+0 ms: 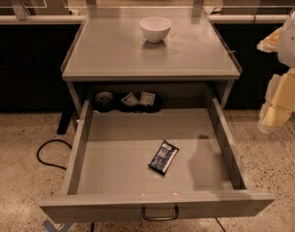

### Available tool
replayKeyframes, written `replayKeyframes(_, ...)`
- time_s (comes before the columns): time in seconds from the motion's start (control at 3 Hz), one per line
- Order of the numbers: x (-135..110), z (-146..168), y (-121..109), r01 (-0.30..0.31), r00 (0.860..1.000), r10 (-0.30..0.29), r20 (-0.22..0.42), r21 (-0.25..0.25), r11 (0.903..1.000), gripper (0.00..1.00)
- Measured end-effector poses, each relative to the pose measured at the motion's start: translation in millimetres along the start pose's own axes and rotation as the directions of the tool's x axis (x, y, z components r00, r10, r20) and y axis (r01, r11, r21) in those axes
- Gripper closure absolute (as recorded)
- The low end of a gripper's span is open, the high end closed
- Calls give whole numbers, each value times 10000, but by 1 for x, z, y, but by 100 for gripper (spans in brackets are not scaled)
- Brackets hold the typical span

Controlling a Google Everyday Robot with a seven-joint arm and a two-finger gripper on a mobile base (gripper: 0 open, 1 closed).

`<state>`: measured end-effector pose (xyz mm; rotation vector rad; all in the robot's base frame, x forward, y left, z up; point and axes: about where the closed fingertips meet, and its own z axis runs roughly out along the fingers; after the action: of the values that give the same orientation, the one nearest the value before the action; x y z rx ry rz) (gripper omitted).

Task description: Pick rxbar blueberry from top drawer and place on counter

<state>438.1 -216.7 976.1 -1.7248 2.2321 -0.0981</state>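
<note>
The rxbar blueberry [163,157], a flat dark blue bar with white lettering, lies on the floor of the open top drawer [227,144], right of its middle. The drawer is pulled fully out, its dark wire handle [160,215] at the front. The counter [113,52] is the grey-beige tabletop above it. The gripper [277,108] hangs at the right edge of the view, outside and above the drawer's right wall, well apart from the bar.
A white bowl [155,28] stands on the counter at the back middle. Dark round holders with small pale packets [139,99] sit at the drawer's back. A black cable [48,153] loops on the speckled floor at left.
</note>
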Motion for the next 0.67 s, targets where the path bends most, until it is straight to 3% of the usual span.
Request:
replayKeyframes(0.33, 0, 0, 0, 0, 10000, 0, 0, -1, 10000, 0)
replayKeyframes(0.67, 8, 40, 15, 48, 9999, -36, 154, -758, 9971, 0)
